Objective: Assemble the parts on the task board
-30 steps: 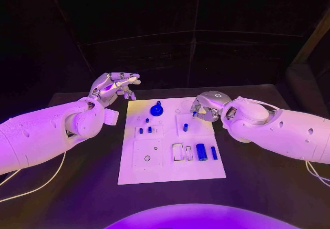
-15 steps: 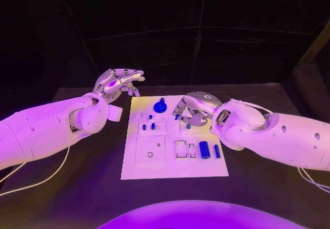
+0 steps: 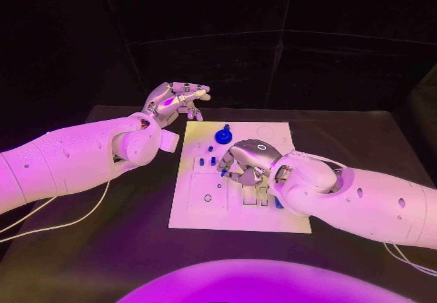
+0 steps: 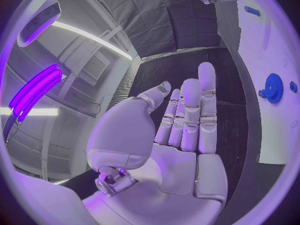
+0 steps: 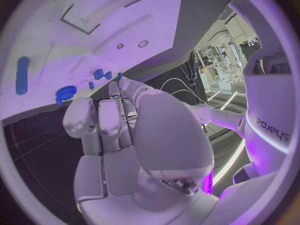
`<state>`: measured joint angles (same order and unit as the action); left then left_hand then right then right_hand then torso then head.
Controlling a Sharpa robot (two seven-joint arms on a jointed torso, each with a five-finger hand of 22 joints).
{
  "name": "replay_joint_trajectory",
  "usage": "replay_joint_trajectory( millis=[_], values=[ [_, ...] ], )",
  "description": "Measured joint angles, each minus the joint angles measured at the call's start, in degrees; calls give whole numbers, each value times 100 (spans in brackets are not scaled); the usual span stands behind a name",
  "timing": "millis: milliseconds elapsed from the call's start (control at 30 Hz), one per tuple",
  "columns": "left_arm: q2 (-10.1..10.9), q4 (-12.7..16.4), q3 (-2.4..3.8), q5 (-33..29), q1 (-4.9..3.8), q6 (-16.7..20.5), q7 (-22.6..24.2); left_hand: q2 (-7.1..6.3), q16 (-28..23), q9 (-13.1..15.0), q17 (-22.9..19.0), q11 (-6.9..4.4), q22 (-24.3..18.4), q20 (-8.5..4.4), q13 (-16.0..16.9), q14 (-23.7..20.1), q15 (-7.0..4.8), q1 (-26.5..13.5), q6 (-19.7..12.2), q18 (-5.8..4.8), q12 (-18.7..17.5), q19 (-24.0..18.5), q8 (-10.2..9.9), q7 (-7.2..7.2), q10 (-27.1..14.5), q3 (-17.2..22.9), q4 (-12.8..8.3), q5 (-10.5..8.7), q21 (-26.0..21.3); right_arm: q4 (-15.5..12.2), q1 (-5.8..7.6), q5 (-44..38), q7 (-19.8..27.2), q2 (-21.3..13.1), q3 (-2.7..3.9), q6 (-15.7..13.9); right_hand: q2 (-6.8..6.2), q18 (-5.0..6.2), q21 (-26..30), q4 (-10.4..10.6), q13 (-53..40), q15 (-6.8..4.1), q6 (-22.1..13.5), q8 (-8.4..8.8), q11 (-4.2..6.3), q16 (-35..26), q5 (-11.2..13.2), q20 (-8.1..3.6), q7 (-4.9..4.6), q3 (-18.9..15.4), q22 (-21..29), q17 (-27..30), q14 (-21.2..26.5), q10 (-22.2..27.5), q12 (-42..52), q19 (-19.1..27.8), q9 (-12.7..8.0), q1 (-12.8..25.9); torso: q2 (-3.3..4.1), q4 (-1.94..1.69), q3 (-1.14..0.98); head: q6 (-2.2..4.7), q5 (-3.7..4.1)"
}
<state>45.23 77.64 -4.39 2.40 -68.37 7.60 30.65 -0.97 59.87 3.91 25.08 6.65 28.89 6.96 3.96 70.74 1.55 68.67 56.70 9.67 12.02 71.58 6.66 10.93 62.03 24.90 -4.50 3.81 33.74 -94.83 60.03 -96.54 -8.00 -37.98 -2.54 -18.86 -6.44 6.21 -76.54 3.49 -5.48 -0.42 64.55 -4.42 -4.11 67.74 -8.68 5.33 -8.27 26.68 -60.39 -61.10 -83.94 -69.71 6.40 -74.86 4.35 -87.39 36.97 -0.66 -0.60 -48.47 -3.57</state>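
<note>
Task board [image 3: 205, 214] sits frame center, blue gear [image 3: 223, 134] near its top edge. Right hand [image 3: 245, 163] over board middle, fingers curled, holding a small blue part. Left hand [image 3: 175, 101] upper left, off the board, fingers apart, empty. "sharpa" is legible on the robot's body in the right wrist view.

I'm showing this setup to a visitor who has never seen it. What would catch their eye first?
Probably the white task board in the middle of the black table, with the right hand poised over its centre, fingers curled down. Next, the blue gear-like part at the board's far end, and the left hand raised off the board's far left corner, holding nothing.
</note>
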Motion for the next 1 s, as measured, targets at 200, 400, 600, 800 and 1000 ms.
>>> replay_joint_trajectory(
  millis=[200,400,600,800,1000],
  values=[
    [-77,-3,1,-1,-2,0,-4,0,0,0,0,0,0,0,0,0,0,0,0,0,0,0,0,0,0,0,0,0,0,247,-96,-132,25,153,0,104,12,0,0,0,0,0,-1,0,0,0,3,0,0,31,-7,-5,0,0,0,0,-6,12,2,-8,-2,-34,-73],
    [-120,-17,1,-1,-2,-1,-7,0,0,0,-5,0,-7,0,0,0,0,0,0,0,0,0,0,0,0,0,0,0,0,340,-150,-260,41,258,0,163,12,0,0,0,1,0,-1,0,0,-1,3,0,0,31,-7,3,0,0,0,0,-10,12,4,-1,-7,-66,-152],
    [-142,-29,1,-2,-2,-3,-15,0,0,0,-5,0,-6,0,0,0,0,0,0,0,0,0,0,0,0,0,0,0,0,413,-203,-390,44,313,1,237,-48,1,0,-21,1,0,-1,0,0,-1,3,0,1,52,2,9,0,0,-26,0,-6,72,7,9,-10,-92,-187],
    [-144,-40,1,-2,-4,-5,-26,0,0,0,-5,0,-6,0,0,0,0,0,0,0,0,0,0,0,0,0,0,0,0,391,-240,-489,46,333,1,297,-32,1,0,-21,4,0,-1,0,0,-1,3,0,1,52,2,9,0,0,-26,0,-6,88,7,9,-10,-117,-209],
    [-137,-46,1,-2,-4,-7,-35,0,0,0,-4,0,-9,0,0,-1,-2,0,0,0,0,0,0,0,0,0,0,0,-3,373,-253,-569,50,335,1,333,-18,0,0,-21,4,0,-2,1,0,-1,3,0,1,52,2,9,0,0,-27,0,-7,102,4,9,-10,-130,-238]
  ],
)
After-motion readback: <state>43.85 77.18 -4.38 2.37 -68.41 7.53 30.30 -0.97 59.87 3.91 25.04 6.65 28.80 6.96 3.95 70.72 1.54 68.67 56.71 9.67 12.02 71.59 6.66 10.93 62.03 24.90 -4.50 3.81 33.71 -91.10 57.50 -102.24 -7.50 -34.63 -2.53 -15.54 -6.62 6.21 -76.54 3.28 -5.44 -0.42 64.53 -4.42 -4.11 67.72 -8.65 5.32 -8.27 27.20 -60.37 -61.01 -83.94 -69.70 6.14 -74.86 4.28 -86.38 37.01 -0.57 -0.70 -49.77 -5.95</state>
